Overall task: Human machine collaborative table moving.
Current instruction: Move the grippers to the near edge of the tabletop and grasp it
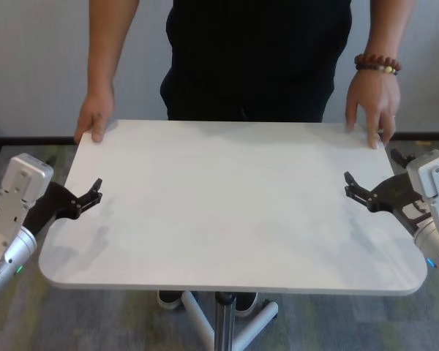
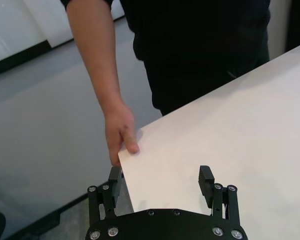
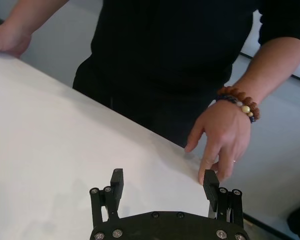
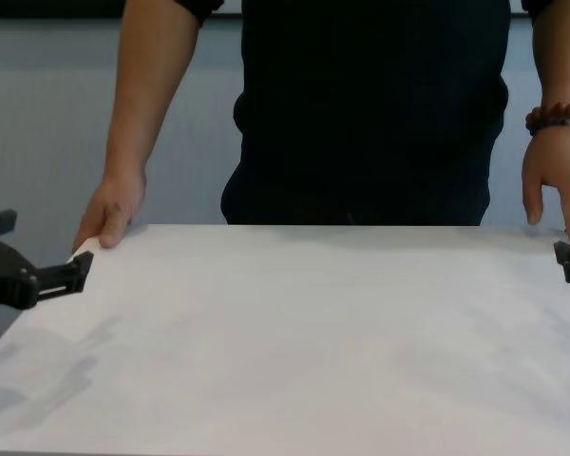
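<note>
You are facing a large white matte rectangular tabletop [image 1: 234, 212] on a metal post, probably heavy, stiff and smooth. The left gripper [image 1: 88, 196] and right gripper [image 1: 357, 187] are straddling its side edges, jaws wide; the person in black [image 1: 256, 51] is resting hands on the far corners.

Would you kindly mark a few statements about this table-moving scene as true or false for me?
1. The person stands at the far side of the table, opposite the robot. True.
2. The bead bracelet is on the hand near the robot's left arm. False: it is on the wrist near the robot's right arm.
3. The left end effector is open at the table's left edge. True.
4. The right end effector is clamped shut on a cup. False: it is open at the table's right edge, and no cup is in view.
5. Both of the person's hands rest at the far corners. True.
</note>
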